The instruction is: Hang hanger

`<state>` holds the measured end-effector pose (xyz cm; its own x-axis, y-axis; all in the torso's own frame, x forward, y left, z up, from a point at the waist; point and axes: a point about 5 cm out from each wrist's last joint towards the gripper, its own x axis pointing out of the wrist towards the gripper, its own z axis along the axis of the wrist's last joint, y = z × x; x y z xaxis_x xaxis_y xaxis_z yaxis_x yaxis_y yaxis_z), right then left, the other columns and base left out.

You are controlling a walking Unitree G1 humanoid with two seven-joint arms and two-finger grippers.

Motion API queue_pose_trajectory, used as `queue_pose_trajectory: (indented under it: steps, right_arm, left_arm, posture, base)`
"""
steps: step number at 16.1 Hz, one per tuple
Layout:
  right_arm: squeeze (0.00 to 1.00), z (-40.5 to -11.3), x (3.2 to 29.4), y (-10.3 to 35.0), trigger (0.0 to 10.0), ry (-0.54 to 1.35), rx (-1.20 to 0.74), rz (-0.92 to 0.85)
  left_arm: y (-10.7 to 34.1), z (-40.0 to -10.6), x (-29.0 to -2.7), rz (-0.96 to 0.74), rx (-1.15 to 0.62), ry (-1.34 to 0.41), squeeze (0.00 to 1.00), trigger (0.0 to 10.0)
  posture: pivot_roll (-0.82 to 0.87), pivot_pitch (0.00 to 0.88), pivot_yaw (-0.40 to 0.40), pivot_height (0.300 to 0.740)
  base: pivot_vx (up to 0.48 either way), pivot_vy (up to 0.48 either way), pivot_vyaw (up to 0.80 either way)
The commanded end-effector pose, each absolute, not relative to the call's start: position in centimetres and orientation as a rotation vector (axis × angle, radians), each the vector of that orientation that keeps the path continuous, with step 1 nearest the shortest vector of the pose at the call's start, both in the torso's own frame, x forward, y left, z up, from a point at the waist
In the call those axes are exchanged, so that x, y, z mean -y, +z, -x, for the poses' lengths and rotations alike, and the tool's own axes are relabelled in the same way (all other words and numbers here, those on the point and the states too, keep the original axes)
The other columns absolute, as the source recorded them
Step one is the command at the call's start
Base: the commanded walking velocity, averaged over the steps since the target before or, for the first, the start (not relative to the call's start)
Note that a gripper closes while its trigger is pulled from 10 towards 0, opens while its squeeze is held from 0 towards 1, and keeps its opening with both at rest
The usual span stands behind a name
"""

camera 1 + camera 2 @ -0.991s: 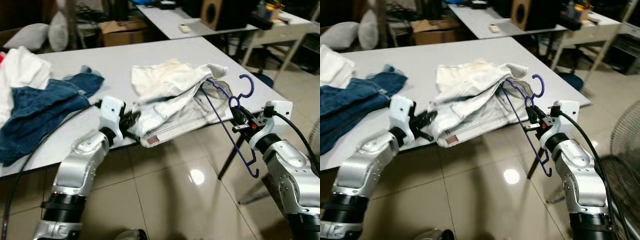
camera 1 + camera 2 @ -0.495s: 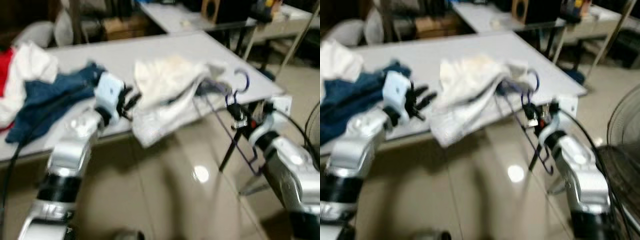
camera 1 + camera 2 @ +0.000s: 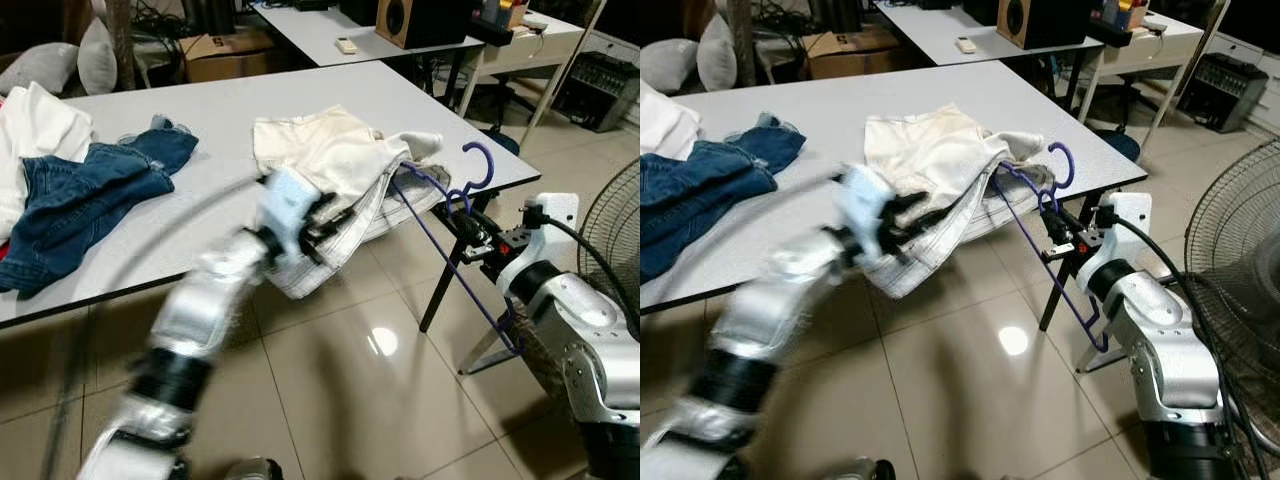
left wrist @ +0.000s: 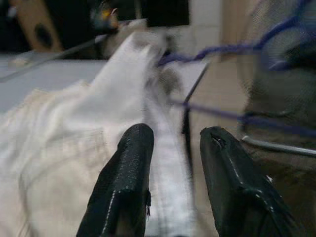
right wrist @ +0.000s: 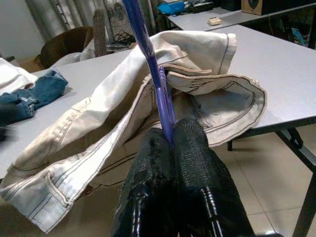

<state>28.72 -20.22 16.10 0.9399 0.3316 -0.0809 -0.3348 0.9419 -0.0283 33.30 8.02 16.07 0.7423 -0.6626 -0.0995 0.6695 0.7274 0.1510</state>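
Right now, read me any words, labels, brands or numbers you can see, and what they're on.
No text is readable.
Cardboard box: any print is too small to read.
Speaker: no readable brand.
White jeans and purple hanger: no label readable.

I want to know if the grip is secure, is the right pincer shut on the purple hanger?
Shut. The right pincer has both black fingers pressed together around the purple hanger beside the white jeans.

The hanger (image 5: pixel 157 74) looks like smooth blue plastic. The pale trousers (image 3: pixel 335 165) are stitched denim cloth. The table (image 3: pixel 220 110) is matt grey; the floor tiles (image 3: pixel 360 400) are glossy.
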Motion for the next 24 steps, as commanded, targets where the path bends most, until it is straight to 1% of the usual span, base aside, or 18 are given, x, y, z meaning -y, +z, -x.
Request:
queue_pose_trajectory:
  steps: [1, 2, 3, 5, 7, 9, 10, 11, 14, 15, 19, 20, 21, 22, 24]
  right_arm:
    - [0.0, -28.8, 20.4, 17.3, 10.0, 0.34, -0.035, 0.044]
    - [0.0, -28.6, 20.5, 17.2, 10.0, 0.338, -0.041, 0.045]
    - [0.0, -28.4, 20.6, 17.1, 10.0, 0.34, -0.047, 0.047]
    - [0.0, -28.2, 20.6, 17.1, 10.0, 0.337, -0.051, 0.049]
    - [0.0, -27.8, 20.7, 17.0, 10.0, 0.327, -0.056, 0.048]
    - [0.0, -27.7, 20.7, 16.9, 10.0, 0.322, -0.059, 0.046]
    - [0.0, -27.6, 20.7, 16.9, 10.0, 0.319, -0.061, 0.045]
    - [0.0, -27.5, 20.7, 16.9, 10.0, 0.315, -0.062, 0.044]
    - [0.0, -27.4, 20.7, 16.9, 10.0, 0.311, -0.063, 0.04]
    - [0.0, -27.3, 20.6, 17.0, 10.0, 0.309, -0.063, 0.039]
    - [0.0, -27.0, 20.3, 16.9, 10.0, 0.309, -0.066, 0.033]
    - [0.0, -26.9, 20.2, 16.9, 10.0, 0.308, -0.067, 0.032]
    - [0.0, -26.8, 20.3, 16.9, 10.0, 0.307, -0.068, 0.032]
    - [0.0, -26.7, 20.4, 16.9, 10.0, 0.304, -0.069, 0.032]
    - [0.0, -26.5, 20.5, 16.8, 10.0, 0.295, -0.071, 0.029]
  left_arm:
    - [16.0, -34.1, -8.5, -0.208, -0.039, -0.66, 0.0, 10.0]
    - [15.5, -35.3, -8.1, -0.192, -0.057, -0.612, 0.0, 10.0]
    - [15.2, -36.0, -7.5, -0.215, -0.075, -0.618, 0.0, 10.0]
    - [15.4, -37.1, -6.7, -0.256, -0.062, -0.576, 0.0, 10.0]
    - [15.6, -37.8, -5.5, -0.273, -0.057, -0.602, 0.0, 10.0]
    - [15.2, -37.7, -4.8, -0.28, -0.082, -0.652, 0.0, 10.0]
    - [14.9, -37.8, -4.6, -0.343, -0.09, -0.636, 0.0, 10.0]
    - [14.8, -38.2, -5.0, -0.418, -0.082, -0.565, 0.0, 10.0]
    - [14.0, -38.3, -5.0, -0.594, -0.089, -0.526, 0.0, 10.0]
    - [13.8, -38.5, -5.5, -0.697, -0.08, -0.474, 0.0, 10.0]
    - [12.5, -38.2, -5.9, -0.837, -0.104, -0.47, 0.0, 10.0]
    - [12.3, -38.2, -6.3, -0.849, -0.115, -0.45, 0.0, 10.0]
    - [12.4, -38.4, -6.7, -0.84, -0.117, -0.417, 0.0, 4.1]
    - [12.6, -38.5, -7.0, -0.835, -0.112, -0.391, 0.0, 0.0]
    - [13.0, -38.8, -7.5, -0.831, -0.103, -0.347, 0.0, 0.0]
  posture:
    - [-0.11, 0.0, -0.006, 0.74]
    - [-0.11, 0.0, -0.006, 0.74]
    - [-0.12, 0.0, -0.002, 0.74]
    - [-0.14, 0.0, 0.007, 0.74]
    - [-0.15, 0.0, 0.014, 0.74]
    - [-0.15, 0.0, 0.021, 0.74]
    - [-0.15, 0.0, 0.023, 0.74]
    - [-0.16, 0.002, 0.028, 0.74]
    - [-0.16, 0.006, 0.03, 0.74]
    - [-0.17, 0.013, 0.035, 0.74]
    - [-0.18, 0.021, 0.04, 0.74]
    - [-0.18, 0.023, 0.042, 0.74]
    - [-0.18, 0.023, 0.043, 0.74]
    - [-0.18, 0.024, 0.044, 0.74]
    - [-0.18, 0.021, 0.047, 0.74]
  base:
    - [0.0, 0.0, 0.0]
    - [0.0, 0.0, 0.0]
    - [0.0, 0.0, 0.0]
    - [0.0, 0.0, 0.0]
    - [0.0, 0.0, 0.0]
    - [0.0, 0.0, 0.0]
    - [0.0, 0.0, 0.0]
    - [0.0, 0.0, 0.0]
    - [0.0, 0.0, 0.0]
    - [0.0, 0.0, 0.0]
    - [0.0, 0.0, 0.0]
    - [0.0, 0.0, 0.0]
    - [0.0, 0.0, 0.0]
    - [0.0, 0.0, 0.0]
    - [0.0, 0.0, 0.0]
